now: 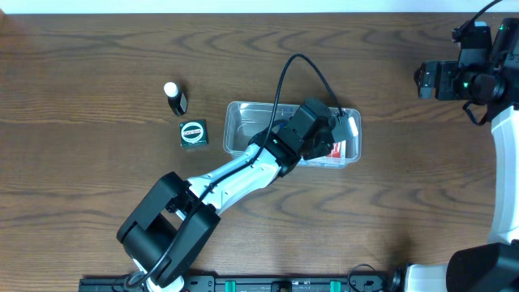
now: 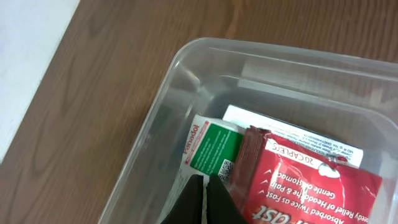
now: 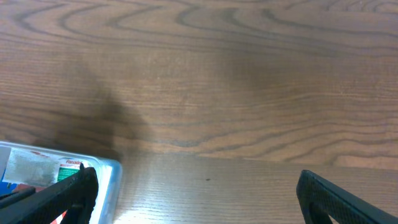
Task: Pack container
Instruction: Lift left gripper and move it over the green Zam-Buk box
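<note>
Two arms, seen from above and from each wrist. The container [image 1: 243, 122] lies near the middle of the surface [image 1: 97, 49], open side up, its long axis running from my left to my right. My left end effector [image 2: 205, 200] hangs inside its right-hand half, directly over the contents, with the fingers pressed together and nothing between them. The tips sit just beside the green-and-white box [image 2: 214, 146] and the red box [image 2: 311, 186]; I cannot tell whether they touch either. A white box [image 2: 292, 134] lies beyond those two. My right end effector [image 3: 198, 183] is well apart at the far right of the surface, fingers spread wide and empty, and only one corner of the container shows in its view.

Two loose items lie on the surface to the left of the container: a small bottle [image 1: 174, 99] with a white cap and, nearer the tub, a small dark box [image 1: 193, 132]. I judge these the next to be packed. Both lie on the left arm's side, so that arm is the nearer. From its present place the move would be up out of the tub, then leftward along the long axis, over the bare left half.
</note>
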